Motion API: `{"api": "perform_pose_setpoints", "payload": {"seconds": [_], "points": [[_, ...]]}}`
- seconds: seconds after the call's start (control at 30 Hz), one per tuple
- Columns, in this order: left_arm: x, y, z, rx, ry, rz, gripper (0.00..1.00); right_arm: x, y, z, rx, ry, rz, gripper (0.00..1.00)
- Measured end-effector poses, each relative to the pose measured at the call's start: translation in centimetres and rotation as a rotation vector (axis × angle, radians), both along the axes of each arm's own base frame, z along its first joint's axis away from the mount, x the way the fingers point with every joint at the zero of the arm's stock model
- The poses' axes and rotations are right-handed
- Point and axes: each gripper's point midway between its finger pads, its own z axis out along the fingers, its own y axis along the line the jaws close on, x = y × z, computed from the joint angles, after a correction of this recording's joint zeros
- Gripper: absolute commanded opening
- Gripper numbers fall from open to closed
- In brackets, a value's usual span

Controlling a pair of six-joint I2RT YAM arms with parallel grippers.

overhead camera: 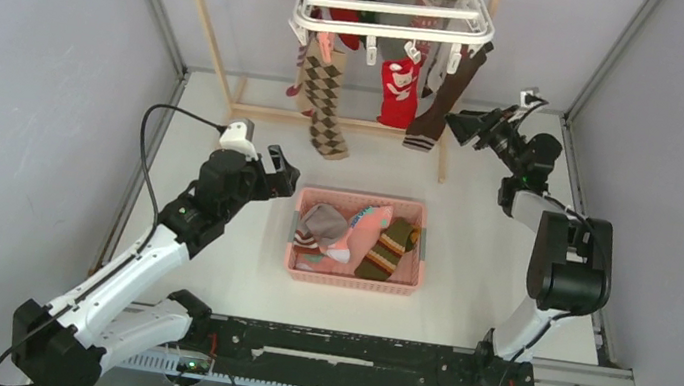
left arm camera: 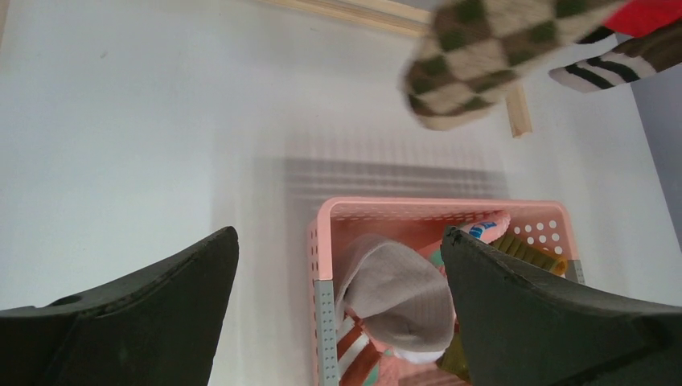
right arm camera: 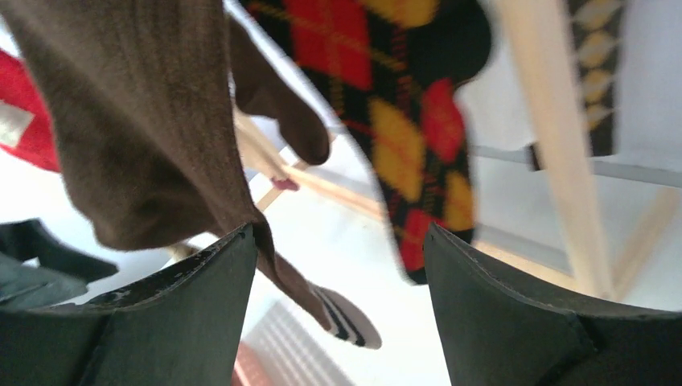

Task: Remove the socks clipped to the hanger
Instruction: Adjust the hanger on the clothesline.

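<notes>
My right end effector is spread, just beside the brown sock, which hangs clipped to the hanger next to a red sock. My left end effector is spread wide, left of the basket.

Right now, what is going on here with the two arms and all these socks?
Two robot arms are emptying the white hanger. Several socks lie in the pink basket; many others hang clipped above. The right gripper is raised, jaws open, close beside the dark brown sock, with nothing gripped yet. The left gripper hovers open and empty just left of the basket.
</notes>
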Motion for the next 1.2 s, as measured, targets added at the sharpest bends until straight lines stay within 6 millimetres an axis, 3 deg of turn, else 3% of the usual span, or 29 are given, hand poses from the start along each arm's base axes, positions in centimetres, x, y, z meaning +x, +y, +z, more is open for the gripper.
{"api": "perform_pose_setpoints", "payload": {"seconds": [0.23, 0.37, 0.47, 0.53, 0.7, 0.9, 1.1, 1.2], "points": [[0.0, -0.2, 0.2, -0.006, -0.006, -0.006, 1.00, -2.3, 4.5, 0.5, -0.018, -0.042, 0.161, 0.81], [0.0, -0.1, 0.3, -0.008, -0.010, -0.006, 1.00, -3.3, 6.5, 0.7, -0.021, -0.055, 0.220, 0.73], [0.0, -0.1, 0.3, -0.009, -0.011, -0.006, 1.00, -3.9, 7.9, 0.8, -0.025, -0.059, 0.246, 0.57], [0.0, -0.1, 0.4, -0.010, -0.014, -0.006, 1.00, -3.9, 8.7, 0.6, -0.034, -0.042, 0.234, 0.37], [-0.3, 0.0, 1.4, -0.025, -0.042, -0.006, 1.00, -4.9, 11.6, 0.6, -0.106, -0.011, 0.184, 0.02], [-1.0, 0.1, 2.9, -0.053, -0.083, -0.021, 1.00, -7.7, 15.8, 1.9, -0.206, -0.046, 0.134, 0.00], [-1.7, -0.1, 3.8, -0.077, -0.107, -0.047, 1.00, -10.1, 20.1, 1.5, -0.286, -0.045, 0.146, 0.00], [-2.1, -0.2, 4.5, -0.091, -0.126, -0.062, 1.00, -10.8, 22.3, 2.2, -0.306, -0.054, 0.166, 0.00]]}}
